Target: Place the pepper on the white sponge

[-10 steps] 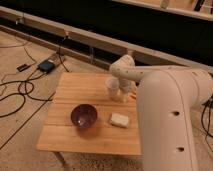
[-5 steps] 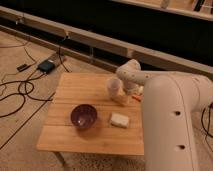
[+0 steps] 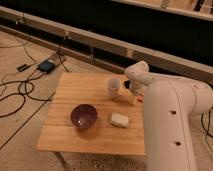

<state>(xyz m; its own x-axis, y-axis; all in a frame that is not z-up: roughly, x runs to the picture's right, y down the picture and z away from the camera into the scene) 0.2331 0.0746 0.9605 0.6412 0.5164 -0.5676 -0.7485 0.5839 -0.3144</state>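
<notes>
Camera view | tool (image 3: 133, 92) beside paper cup (image 3: 113, 87), grip unclear | purple bowl (image 3: 83, 116) beside white sponge (image 3: 120, 120)

The white robot arm (image 3: 167, 117) is shifting rightward, carrying the pincer (image 3: 134, 95) away from the white paper cup (image 3: 113, 87) towards the right edge of the wooden bench (image 3: 75, 92).

two-finger gripper (image 3: 134, 94): by wooden table's (image 3: 75, 92) right edge, mostly hidden behind its wrist
slender orange-red pepper (image 3: 140, 100): tiny sliver, contact unclear
bulky white robot arm (image 3: 170, 125): cut by bottom edge
</notes>
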